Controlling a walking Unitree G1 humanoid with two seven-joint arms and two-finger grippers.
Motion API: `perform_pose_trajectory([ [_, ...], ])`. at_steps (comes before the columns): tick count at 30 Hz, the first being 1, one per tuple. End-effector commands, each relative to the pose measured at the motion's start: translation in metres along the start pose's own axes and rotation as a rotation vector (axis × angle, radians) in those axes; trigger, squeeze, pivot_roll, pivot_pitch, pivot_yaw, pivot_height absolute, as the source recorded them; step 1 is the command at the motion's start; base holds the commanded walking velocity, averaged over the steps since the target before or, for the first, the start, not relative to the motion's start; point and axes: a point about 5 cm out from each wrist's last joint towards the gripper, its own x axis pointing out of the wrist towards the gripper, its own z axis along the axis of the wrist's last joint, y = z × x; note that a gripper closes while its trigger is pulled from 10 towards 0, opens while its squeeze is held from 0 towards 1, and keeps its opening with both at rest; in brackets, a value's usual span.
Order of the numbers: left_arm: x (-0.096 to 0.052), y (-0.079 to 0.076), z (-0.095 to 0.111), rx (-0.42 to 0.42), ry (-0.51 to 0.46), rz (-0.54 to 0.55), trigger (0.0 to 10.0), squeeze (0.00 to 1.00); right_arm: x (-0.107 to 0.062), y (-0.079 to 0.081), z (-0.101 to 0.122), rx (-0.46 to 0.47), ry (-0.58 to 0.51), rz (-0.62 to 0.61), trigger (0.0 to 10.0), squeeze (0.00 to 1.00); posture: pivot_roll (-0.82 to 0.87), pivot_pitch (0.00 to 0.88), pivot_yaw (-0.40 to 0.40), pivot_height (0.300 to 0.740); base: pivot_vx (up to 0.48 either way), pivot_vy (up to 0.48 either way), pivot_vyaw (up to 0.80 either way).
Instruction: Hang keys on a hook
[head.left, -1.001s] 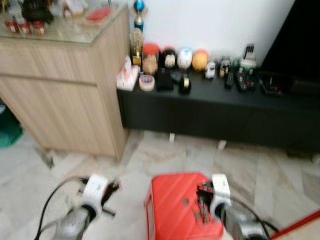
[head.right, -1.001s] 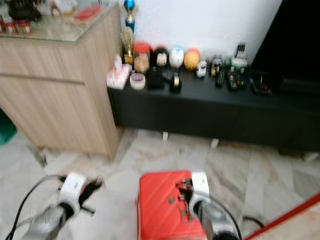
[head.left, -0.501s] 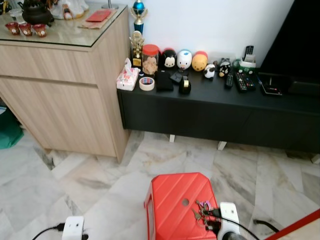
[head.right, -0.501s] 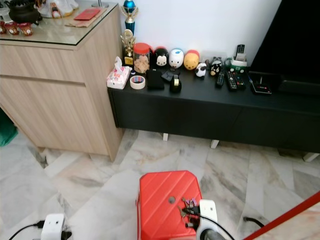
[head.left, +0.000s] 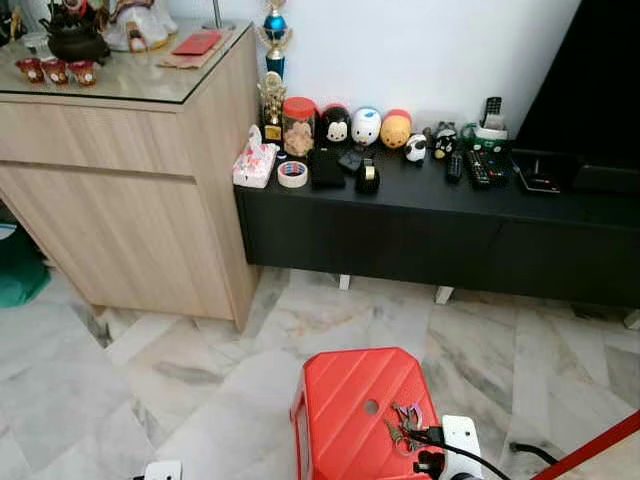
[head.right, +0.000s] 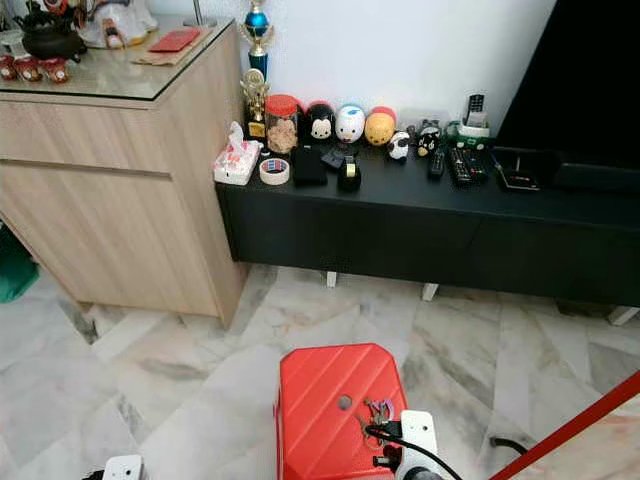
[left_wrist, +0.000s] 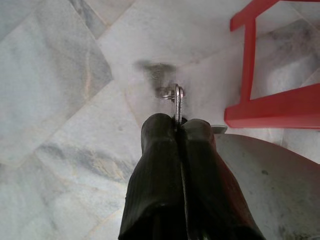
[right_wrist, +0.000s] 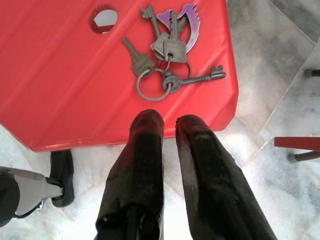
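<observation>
The bunch of keys (right_wrist: 167, 52) lies on the red stool (right_wrist: 60, 85), ready for the right gripper (right_wrist: 170, 125), its fingers slightly apart.

A red stool (head.left: 360, 415) is standing at six o'clock on the marble floor (head.left: 150, 370). A wooden cabinet (head.left: 130, 200) is sitting at ten o'clock, a black console (head.left: 440, 225) carrying figurines (head.left: 366, 126) at one o'clock.

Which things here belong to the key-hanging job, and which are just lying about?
Job: bunch of metal keys on a ring, lying on the red plastic stool; right gripper, open, near them; left gripper, shut on a small metal piece.
Lying about: low black cabinet, round toy figures, roll of tape, black remotes, wooden sideboard.
</observation>
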Motion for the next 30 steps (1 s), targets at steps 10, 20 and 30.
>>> perform_pose_trajectory([
  [10,-0.001,0.007,-0.006,-0.008,0.024,0.013,10.0,0.0,-0.003,-0.006,-0.013,0.004,0.04,-0.042,10.0,0.0,0.01,0.0,-0.028,0.74,-0.259,0.0,0.0],
  [20,-0.002,0.003,-0.011,-0.016,0.041,0.007,10.0,0.0,-0.003,-0.007,-0.013,0.009,0.038,-0.045,10.0,0.0,0.02,0.0,-0.034,0.74,-0.256,0.0,0.0],
  [30,-0.002,-0.009,-0.014,-0.032,0.046,-0.007,10.0,0.0,-0.005,-0.017,-0.013,0.001,0.048,-0.054,10.0,0.0,0.01,0.0,-0.056,0.74,-0.25,0.0,0.0],
])
